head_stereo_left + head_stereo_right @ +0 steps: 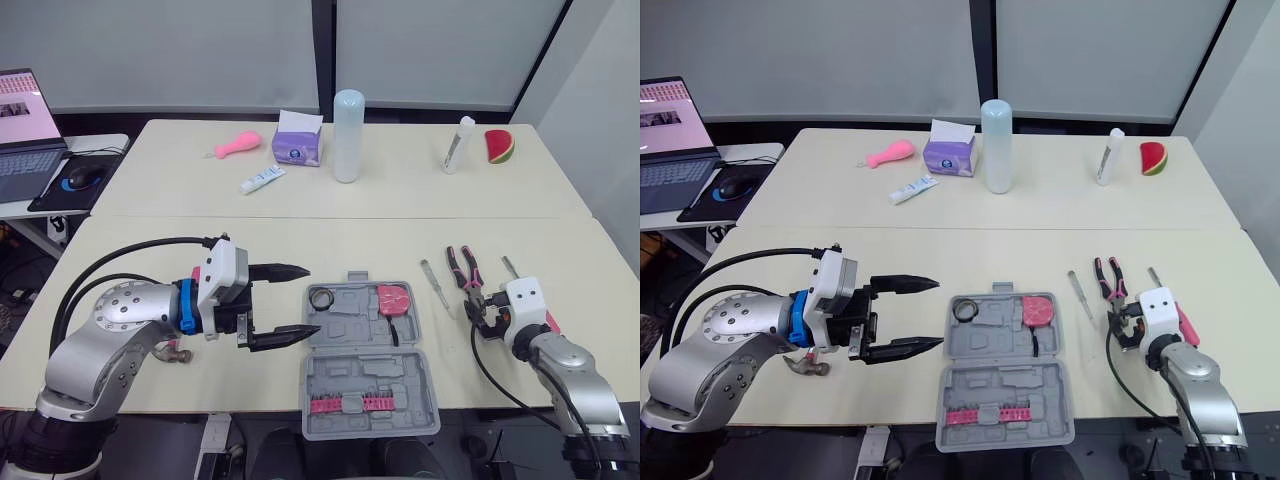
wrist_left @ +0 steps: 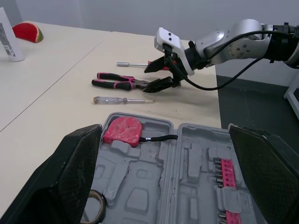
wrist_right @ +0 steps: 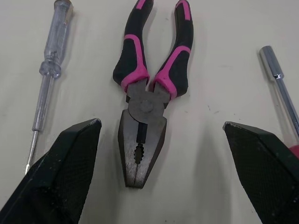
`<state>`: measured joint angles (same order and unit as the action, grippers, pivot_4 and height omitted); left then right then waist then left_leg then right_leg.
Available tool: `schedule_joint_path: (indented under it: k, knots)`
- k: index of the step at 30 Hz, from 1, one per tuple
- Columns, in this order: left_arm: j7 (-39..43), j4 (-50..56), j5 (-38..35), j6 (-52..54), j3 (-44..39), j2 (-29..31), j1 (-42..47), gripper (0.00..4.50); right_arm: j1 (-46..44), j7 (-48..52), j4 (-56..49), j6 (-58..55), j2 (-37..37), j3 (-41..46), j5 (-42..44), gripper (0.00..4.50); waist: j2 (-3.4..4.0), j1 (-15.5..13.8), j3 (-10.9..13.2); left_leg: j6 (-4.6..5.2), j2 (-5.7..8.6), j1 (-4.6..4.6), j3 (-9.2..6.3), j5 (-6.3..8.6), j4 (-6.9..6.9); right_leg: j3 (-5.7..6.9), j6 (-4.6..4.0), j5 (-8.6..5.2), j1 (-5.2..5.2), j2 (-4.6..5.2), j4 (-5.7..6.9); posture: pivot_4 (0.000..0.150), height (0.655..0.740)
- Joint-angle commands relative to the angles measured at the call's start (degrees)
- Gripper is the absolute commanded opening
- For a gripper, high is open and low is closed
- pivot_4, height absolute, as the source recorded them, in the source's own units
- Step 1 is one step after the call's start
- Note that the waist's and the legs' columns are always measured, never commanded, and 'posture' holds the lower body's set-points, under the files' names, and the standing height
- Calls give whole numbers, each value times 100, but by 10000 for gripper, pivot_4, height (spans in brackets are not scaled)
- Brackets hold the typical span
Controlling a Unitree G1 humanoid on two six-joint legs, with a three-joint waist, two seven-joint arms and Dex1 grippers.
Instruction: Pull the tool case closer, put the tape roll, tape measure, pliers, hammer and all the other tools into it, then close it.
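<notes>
The grey tool case [image 1: 366, 372] lies open near the table's front edge. Its far half holds the tape roll [image 1: 322, 298] and the pink tape measure [image 1: 393, 298]; the near half holds a strip of pink bits [image 1: 350, 403]. My left gripper [image 1: 308, 300] is open, level with the case's left side, fingertips well higher than the tape roll. The hammer [image 1: 805, 365] is partly hidden under my left arm. Black-and-pink pliers [image 3: 148, 88] lie right of the case, between a clear screwdriver [image 3: 46, 77] and a socket driver [image 3: 280, 88]. My right gripper [image 3: 161, 158] hangs open just above the pliers' head.
On the far table stand a tall white cylinder [image 1: 348, 135], a purple tissue box [image 1: 298, 146], a pink toy [image 1: 238, 145], a tube [image 1: 262, 180], a white bottle [image 1: 458, 145] and a watermelon slice [image 1: 499, 146]. A laptop [image 1: 25, 130] sits on a side desk at the left.
</notes>
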<state>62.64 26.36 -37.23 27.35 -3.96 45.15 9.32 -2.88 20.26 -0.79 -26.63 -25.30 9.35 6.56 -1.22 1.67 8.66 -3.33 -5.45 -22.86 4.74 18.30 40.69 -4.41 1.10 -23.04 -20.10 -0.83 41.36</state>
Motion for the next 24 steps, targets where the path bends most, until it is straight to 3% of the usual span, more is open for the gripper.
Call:
schedule_joint_path:
  k: [1,6,12,19,24]
  knots:
    - [-37,193,-17,-45,11,-19,-27,45000,-157,-54,112,239,40,-5,-31,44588,1,0,0,0,0,0,-1,0,0,1,0,0,0,0,1,1500,7075]
    - [-67,179,3,-72,44,-55,-40,45000,-318,-149,412,300,193,17,-13,42904,1,0,0,0,-2,0,-1,0,1,2,0,0,-1,0,3,1500,7075]
    - [-88,154,18,-117,64,-108,-36,45000,-354,-261,530,356,344,150,90,25730,1,-1,0,0,-2,0,-3,0,2,4,0,0,0,0,5,1500,7075]
    - [-62,119,69,-163,64,-147,-45,45000,-367,-335,525,498,382,180,120,13019,1,-6,1,0,-2,0,-4,0,2,6,0,0,1,0,6,1500,7075]
    - [-54,7,127,-244,7,-189,-49,45000,-283,-357,202,659,366,169,138,12468,5,-6,3,0,-2,-1,-4,0,2,6,0,0,0,0,6,1500,7075]
